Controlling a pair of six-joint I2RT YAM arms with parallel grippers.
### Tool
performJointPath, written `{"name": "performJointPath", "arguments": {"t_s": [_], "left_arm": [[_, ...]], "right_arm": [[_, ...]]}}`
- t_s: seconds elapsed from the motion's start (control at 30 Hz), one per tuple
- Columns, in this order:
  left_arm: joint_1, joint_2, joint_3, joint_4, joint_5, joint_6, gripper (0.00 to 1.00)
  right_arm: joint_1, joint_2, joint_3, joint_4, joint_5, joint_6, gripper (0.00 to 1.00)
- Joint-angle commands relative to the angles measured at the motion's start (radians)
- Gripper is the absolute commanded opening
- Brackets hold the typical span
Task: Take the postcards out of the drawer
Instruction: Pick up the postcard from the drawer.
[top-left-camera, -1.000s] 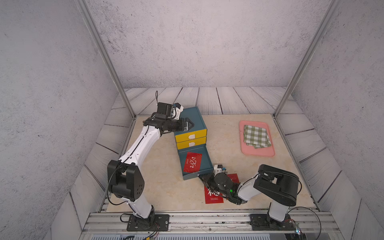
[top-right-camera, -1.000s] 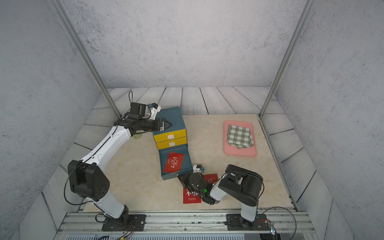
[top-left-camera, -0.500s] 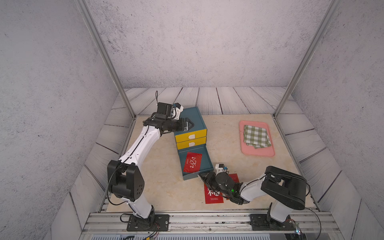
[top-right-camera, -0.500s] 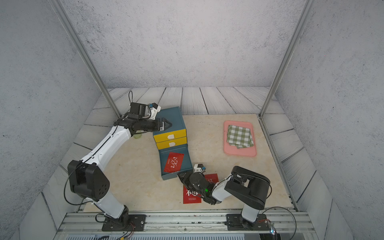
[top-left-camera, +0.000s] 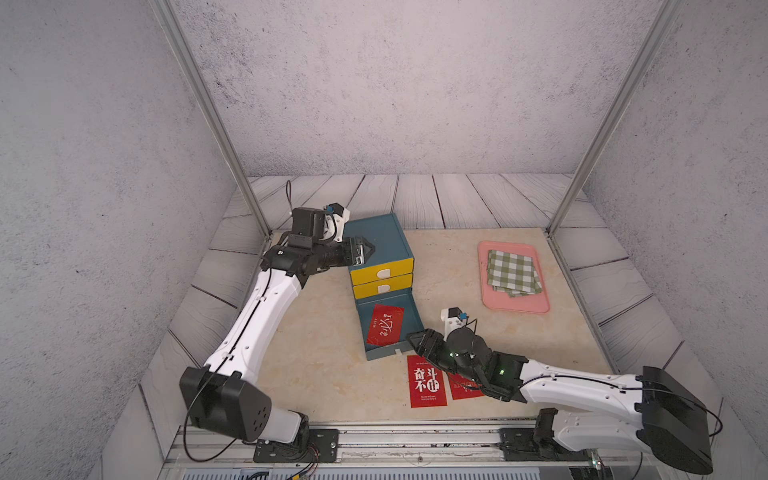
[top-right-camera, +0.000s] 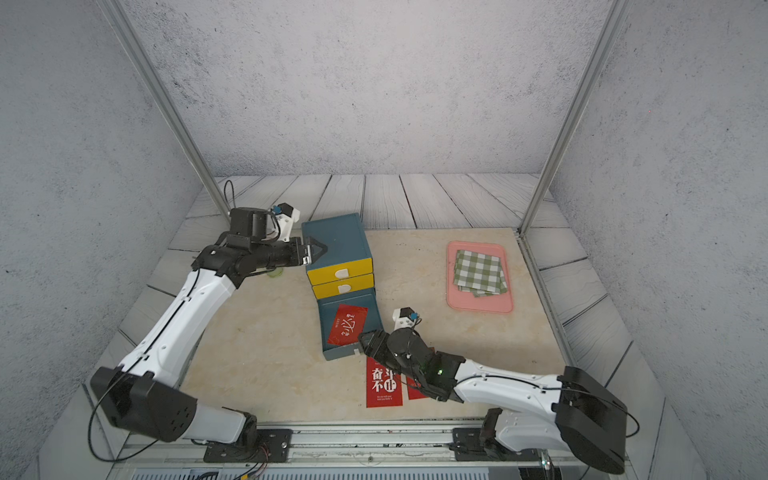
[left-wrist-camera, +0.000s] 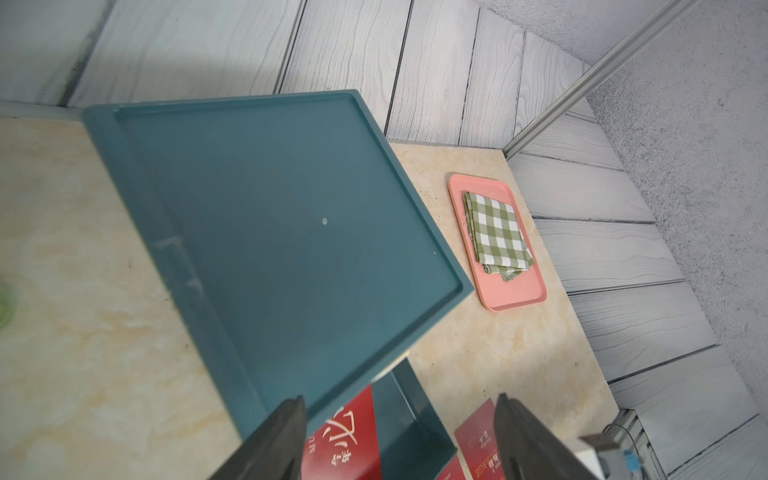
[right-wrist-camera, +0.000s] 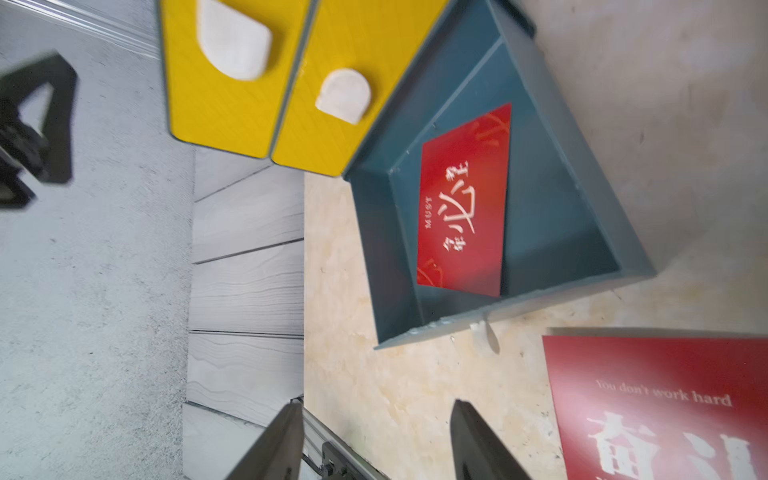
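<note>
On my far left the left gripper (top-left-camera: 365, 249) hangs at the upper left edge of the teal cabinet (top-left-camera: 380, 235). In the left wrist view its dark fingers (left-wrist-camera: 282, 440) stand well apart with nothing between them. The cabinet has two yellow fronts pushed in, and below them the bottom drawer (top-left-camera: 411, 320) is pulled out toward me onto the marble-look table (top-left-camera: 316, 357). The first postcard (top-left-camera: 385, 325) lies flat on the drawer floor, red with white characters, turned a little askew and close to the drawer's left wall. Just in front of the drawer, the second postcard (top-left-camera: 428, 384) lies flat on the table, fully outside. The third postcard (top-left-camera: 460, 384) lies right beside it, partly hidden under my right arm; I cannot tell whether their edges touch or overlap. The right gripper (top-left-camera: 412, 337) is raised over the drawer's front right corner. In the right wrist view its fingers (right-wrist-camera: 478, 444) are spread and hold nothing, with bare table between them and the second postcard off to one side. Well apart at the far right, a pink tray (top-left-camera: 515, 305) holds a folded green-and-white checked cloth (top-left-camera: 513, 272).
</note>
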Motion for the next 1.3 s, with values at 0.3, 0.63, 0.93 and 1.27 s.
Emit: {"name": "performJointPath", "arguments": {"t_s": [0.3,0.63,0.93,1.27], "left_arm": [[0.005,-0.242,-0.467,-0.042,-0.059,-0.101,0.66],[0.002,-0.218,-0.635,0.051,-0.038,-0.167,0.6],[-0.013,-0.13,-0.651,0.088,0.008,-0.171,0.55],[-0.049,-0.088,-0.668,0.128,-0.004,-0.186,0.54]], "right_arm": [[-0.208,0.292,0.428,-0.496,-0.325,-0.486,0.61],[-0.214,0.581,0.643,-0.599,-0.409,-0.609,0.65],[-0.214,0.732,0.783,-0.724,-0.386,-0.672,0.7],[-0.215,0.795,0.846,-0.761,-0.349,-0.662,0.75]]}}
